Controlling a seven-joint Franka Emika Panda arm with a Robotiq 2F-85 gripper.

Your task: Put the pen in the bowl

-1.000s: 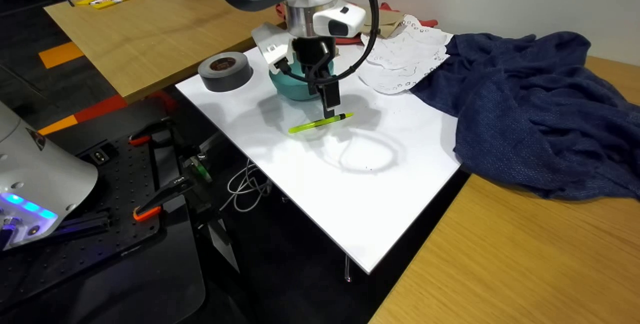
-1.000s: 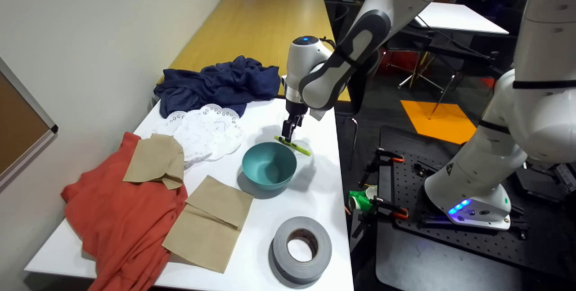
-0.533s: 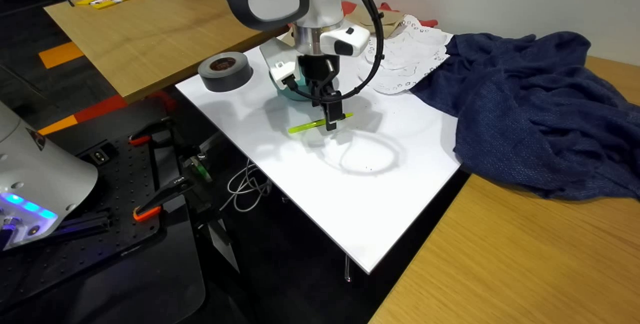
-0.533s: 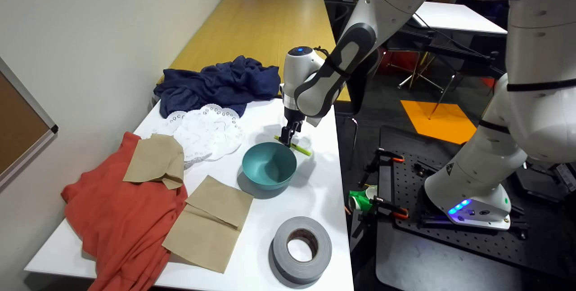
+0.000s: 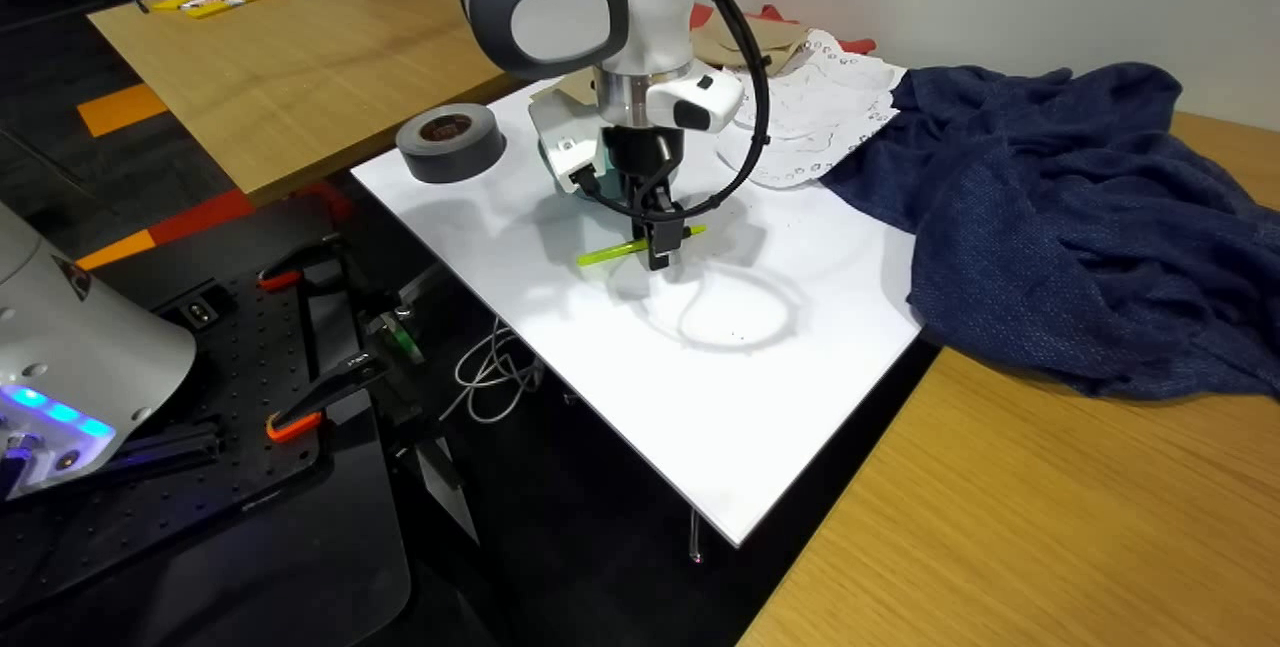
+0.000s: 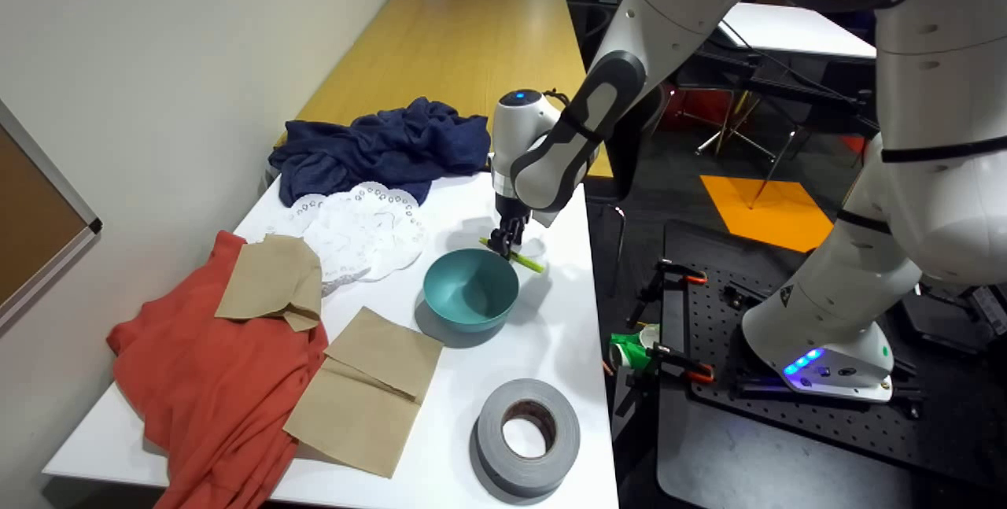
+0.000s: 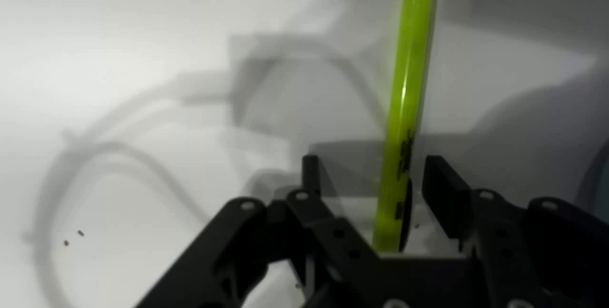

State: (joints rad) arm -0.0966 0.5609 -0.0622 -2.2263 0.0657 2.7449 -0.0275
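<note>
Black fingers [image 7: 445, 193] stand well apart on the gripper [image 7: 372, 174], the pen [image 7: 407, 94] between them with a gap on either side in the wrist view. The pen lies on the white table [image 5: 730, 417], just beside the bowl [image 6: 466, 296] in an exterior view. Farther out lie the doilies [image 6: 355, 234], the tape [image 6: 529, 471] and the blue cloth [image 5: 1080, 227], partly on the wooden table [image 5: 1050, 517].

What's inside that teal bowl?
Nothing that I can see: in an exterior view the bowl's floor and far inner wall show bare. Its near edge hides the inner wall below. The pen lies outside.
</note>
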